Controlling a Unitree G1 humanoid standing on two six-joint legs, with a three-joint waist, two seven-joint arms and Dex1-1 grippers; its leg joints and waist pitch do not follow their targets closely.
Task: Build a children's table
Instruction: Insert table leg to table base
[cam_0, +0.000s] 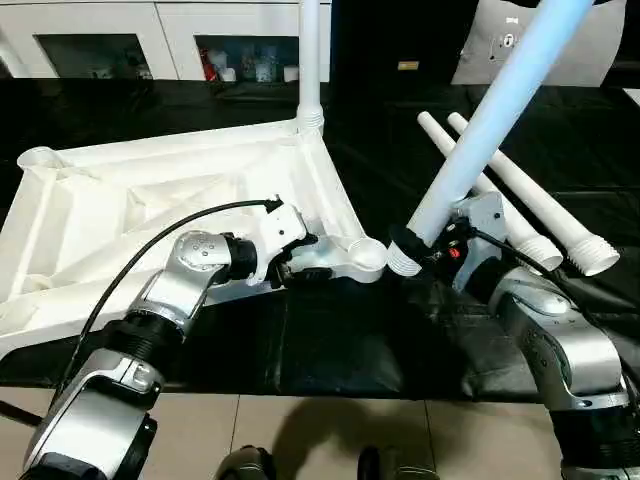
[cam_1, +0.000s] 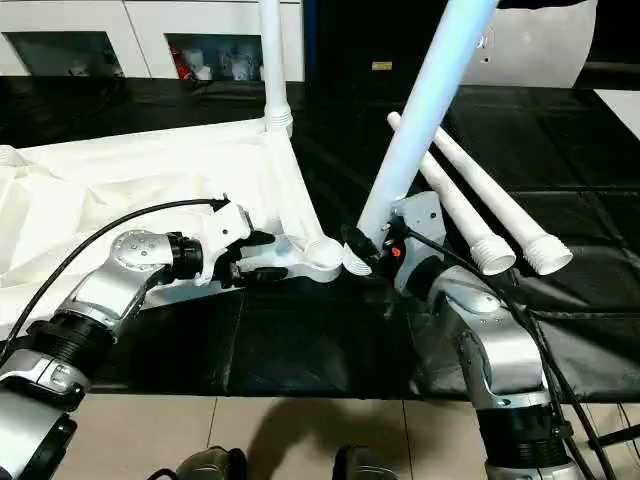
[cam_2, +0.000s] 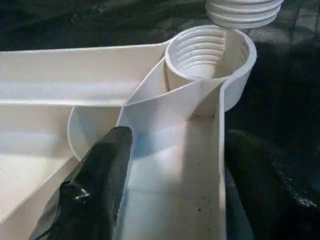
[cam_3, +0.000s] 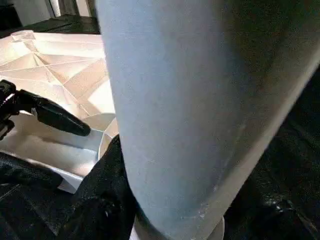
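Note:
The white table top (cam_0: 150, 190) lies upside down on a black cloth, ribs facing up. One leg (cam_0: 310, 60) stands upright in its far corner socket. My left gripper (cam_0: 298, 258) is shut on the top's near rim, just beside the empty round corner socket (cam_0: 366, 256); one black finger (cam_2: 100, 185) lies on each side of the rim channel. My right gripper (cam_0: 430, 245) is shut on a second leg (cam_0: 490, 120). That leg leans up to the right, and its threaded end (cam_0: 404, 262) hangs right next to the socket, outside it.
Two loose legs (cam_0: 520, 232) (cam_0: 560, 220) lie side by side on the black cloth (cam_0: 330, 340) behind my right arm. White cabinets (cam_0: 100, 40) line the back. Tiled floor (cam_0: 300, 430) starts at the cloth's near edge.

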